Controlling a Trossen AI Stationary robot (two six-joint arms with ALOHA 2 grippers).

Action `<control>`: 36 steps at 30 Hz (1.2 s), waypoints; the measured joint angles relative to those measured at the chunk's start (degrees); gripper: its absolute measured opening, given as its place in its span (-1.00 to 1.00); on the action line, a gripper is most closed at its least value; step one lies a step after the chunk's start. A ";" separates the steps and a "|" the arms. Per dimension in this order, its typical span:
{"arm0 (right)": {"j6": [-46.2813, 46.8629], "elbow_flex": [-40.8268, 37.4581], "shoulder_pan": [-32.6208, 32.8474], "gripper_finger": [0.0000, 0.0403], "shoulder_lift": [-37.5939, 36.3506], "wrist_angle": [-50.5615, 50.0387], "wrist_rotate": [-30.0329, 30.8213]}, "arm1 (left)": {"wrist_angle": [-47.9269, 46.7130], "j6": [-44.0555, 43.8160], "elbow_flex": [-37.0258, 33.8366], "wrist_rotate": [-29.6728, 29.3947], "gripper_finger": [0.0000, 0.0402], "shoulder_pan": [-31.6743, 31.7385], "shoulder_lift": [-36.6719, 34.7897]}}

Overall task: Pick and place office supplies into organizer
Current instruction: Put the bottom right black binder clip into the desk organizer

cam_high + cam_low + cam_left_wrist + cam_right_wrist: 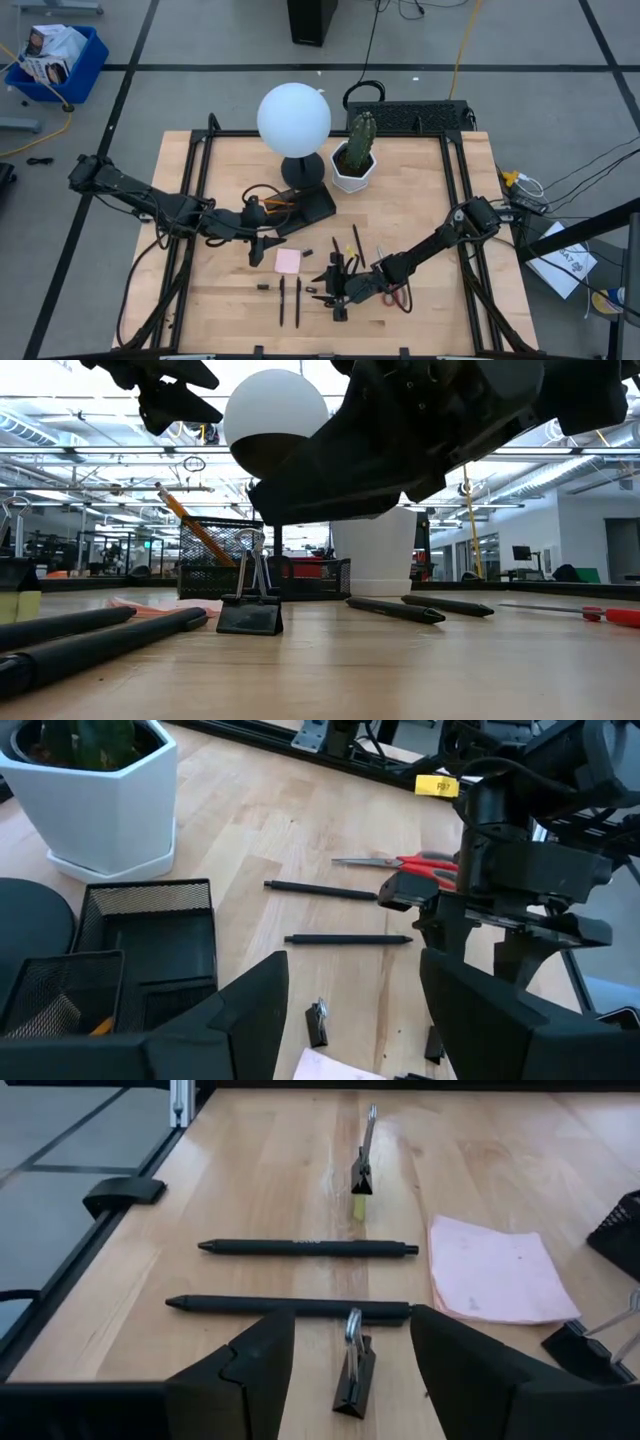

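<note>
A pale wood table (420, 220) in a black frame stands on grey floor crossed by black tape lines, with a blue bin (55, 60) off its far left corner; the low view looks into a bright hall with ceiling trusses and strip lights. At the table's back stand a globe lamp (294, 118) and a white cactus pot (354, 170). The organizer (302, 206), a black mesh tray, sits by the lamp base with a pencil (190, 522) in it. The left gripper (262, 248) hovers just in front of it, fingers spread, empty. The right gripper (345, 1370) hangs low with fingers wide on either side of a binder clip (352, 1380), not gripping. Four pens (308, 1248), a pink pad (495, 1270) and red scissors (415, 866) lie nearby.
</note>
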 joint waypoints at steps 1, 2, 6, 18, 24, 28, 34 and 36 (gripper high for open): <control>-0.03 0.00 0.00 -0.04 0.00 0.01 0.00 | 0.00 0.00 0.00 -0.01 0.16 0.00 0.00; -0.04 0.00 0.00 -0.05 0.00 -0.09 0.00 | 0.00 0.00 0.00 0.00 0.16 0.00 0.00; -0.01 0.04 -0.08 -0.08 0.65 1.28 -0.02 | 0.00 0.02 0.00 -0.02 0.16 0.00 0.00; -0.42 0.07 -1.45 -0.07 5.10 5.49 -1.72 | -0.04 0.86 0.00 -0.04 0.16 -0.59 0.02; -0.42 0.07 -1.42 -0.15 5.06 6.41 -1.73 | -0.04 0.90 0.00 -0.04 0.16 -0.63 0.02; -0.39 0.07 -1.44 -0.23 5.05 6.23 -1.73 | -0.04 0.89 0.00 -0.04 0.16 -0.63 0.02; -0.39 0.07 -1.42 -0.42 5.05 6.04 -1.75 | -0.04 0.90 0.00 -0.04 0.16 -0.61 0.02; -0.39 0.07 -1.42 -0.48 5.05 6.03 -1.75 | -0.04 0.90 0.00 -0.04 0.16 -0.61 0.02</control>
